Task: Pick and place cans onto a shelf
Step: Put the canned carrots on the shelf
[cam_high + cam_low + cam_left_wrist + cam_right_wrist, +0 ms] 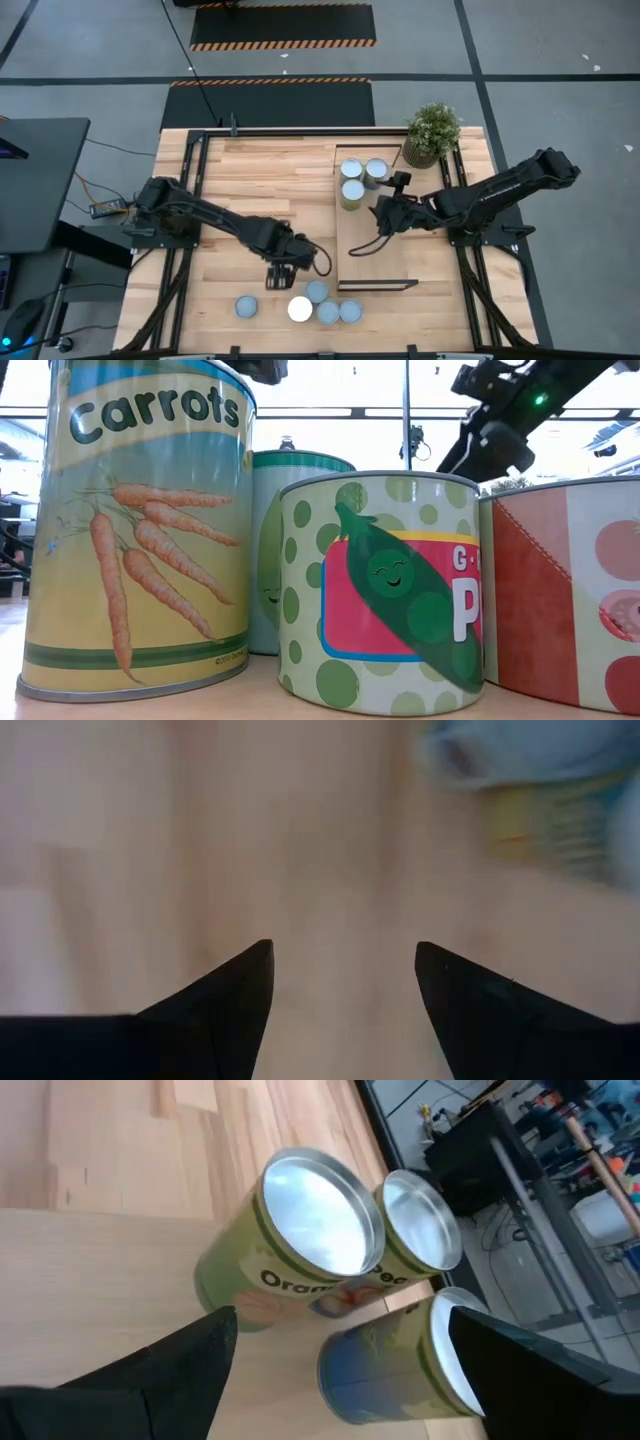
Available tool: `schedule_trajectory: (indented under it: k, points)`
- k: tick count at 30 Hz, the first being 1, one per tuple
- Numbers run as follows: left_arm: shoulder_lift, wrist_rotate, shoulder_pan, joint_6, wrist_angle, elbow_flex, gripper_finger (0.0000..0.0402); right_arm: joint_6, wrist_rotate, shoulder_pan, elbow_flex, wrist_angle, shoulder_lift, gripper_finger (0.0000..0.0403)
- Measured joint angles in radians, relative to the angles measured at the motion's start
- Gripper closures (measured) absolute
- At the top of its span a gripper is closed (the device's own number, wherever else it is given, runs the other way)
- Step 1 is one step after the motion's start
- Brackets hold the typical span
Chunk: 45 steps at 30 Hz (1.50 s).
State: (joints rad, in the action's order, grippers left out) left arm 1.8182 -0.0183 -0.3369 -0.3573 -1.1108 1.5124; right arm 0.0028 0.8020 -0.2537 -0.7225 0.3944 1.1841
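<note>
High view: three cans (360,179) stand at the upper end of the shelf (375,255), right of centre. Five more cans (315,306) sit low on the table (250,180). The left tool (281,275) hangs just above them, fingers apart and empty. The right tool (385,213) is over the shelf, fingers wide and empty.

Low view: a carrot can (140,530) fills the left, a pea can (385,595) the centre.

Right wrist view: the shelf's three cans (320,1250) lie beyond the spread fingers (180,1370).

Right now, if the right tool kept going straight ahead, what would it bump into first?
Probably the cans on the shelf: the right tool, open, points at three standing cans, likely meeting the nearest, blue-sided can first.
</note>
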Motion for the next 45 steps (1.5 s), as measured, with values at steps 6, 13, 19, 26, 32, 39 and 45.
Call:
schedule_trajectory:
  k: [6,13,19,26,32,39,45]
  points:
    - [-0.018,0.081,-0.134,-0.265,0.016,-0.001,0.015,0.05,0.008,-0.029,-0.005,0.013,0.0,0.003]
    - [0.024,0.001,-0.289,-0.462,0.115,-0.001,0.0114,0.079,0.008,-0.033,-0.004,0.025,0.0,0.003]
    - [0.034,-0.058,-0.304,-0.494,0.154,-0.001,0.0042,0.073,0.007,-0.032,-0.004,0.02,0.0,0.003]
    - [0.034,-0.091,-0.296,-0.437,0.312,-0.001,0.0008,0.073,0.007,-0.032,-0.004,0.02,0.0,0.003]
    - [0.034,-0.118,-0.295,-0.417,0.346,-0.001,0.0007,0.077,-0.002,-0.032,-0.004,0.02,0.0,0.003]
    - [0.034,-0.134,-0.296,-0.387,0.364,-0.001,0.0007,0.077,-0.008,-0.031,-0.004,0.019,0.0,0.003]
    - [0.035,-0.073,-0.295,-0.409,0.237,0.098,0.0007,0.081,-0.008,-0.031,-0.004,0.018,0.0,0.003]
